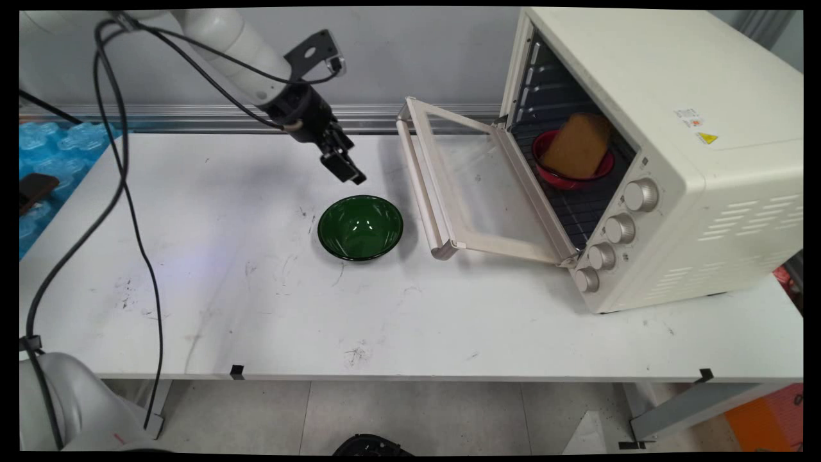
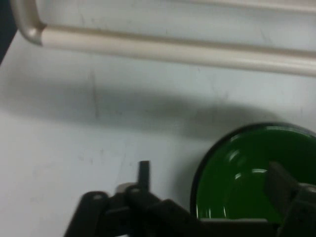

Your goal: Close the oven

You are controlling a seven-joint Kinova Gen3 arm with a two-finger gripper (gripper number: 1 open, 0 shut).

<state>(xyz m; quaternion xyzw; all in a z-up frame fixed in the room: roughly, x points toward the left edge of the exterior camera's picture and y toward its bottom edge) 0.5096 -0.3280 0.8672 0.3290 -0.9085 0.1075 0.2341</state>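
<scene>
Main view: empty claw [image 1: 346, 168] (fingers parted) above green bowl [image 1: 360, 227], oven door [image 1: 474, 186] beside.

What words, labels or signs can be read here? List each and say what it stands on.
No text reads clearly.
White sticker on the toaster oven's top: print too small to read.
Yellow triangular warning sign beside it: symbol too small to make out.
Oven knobs: no legible markings.
Green bowl, red bowl, gripper: no lettering visible.

You're in a robotics lab: scuffed white table [image 1: 397, 321], bare grey wall [image 1: 417, 58], toaster oven [image 1: 673, 160] as prop.
</scene>
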